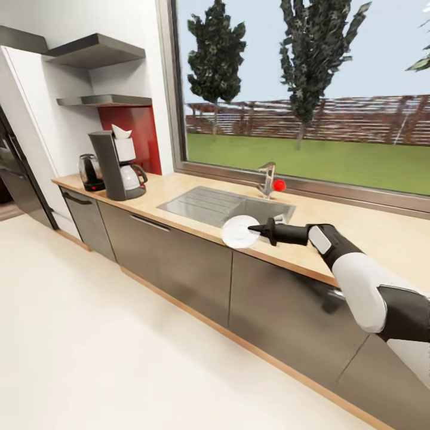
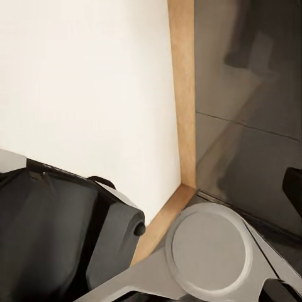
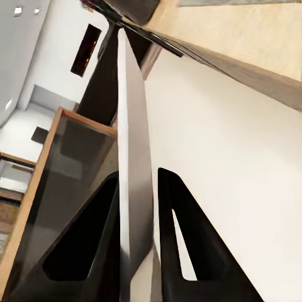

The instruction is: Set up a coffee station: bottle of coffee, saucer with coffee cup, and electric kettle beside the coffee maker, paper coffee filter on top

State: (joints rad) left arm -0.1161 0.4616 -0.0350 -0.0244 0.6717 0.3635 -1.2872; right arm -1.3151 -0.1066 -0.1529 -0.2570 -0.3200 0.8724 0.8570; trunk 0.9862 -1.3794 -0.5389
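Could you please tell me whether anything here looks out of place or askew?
Only the saucer: the right gripper is shut on its rim, holding it tilted on edge in the air at the countertop's front edge by the sink, well away from the coffee maker.

My head camera looks down and forward along the tabletop (image 1: pixel 179 206) from a distance. My left wrist camera faces the floor (image 2: pixel 82 82) by the cabinet fronts (image 2: pixel 251 94). My right wrist camera sits close, sharing those fronts and the tabletop's front edge.

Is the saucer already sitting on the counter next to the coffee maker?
No, the right gripper holds the saucer by the sink.
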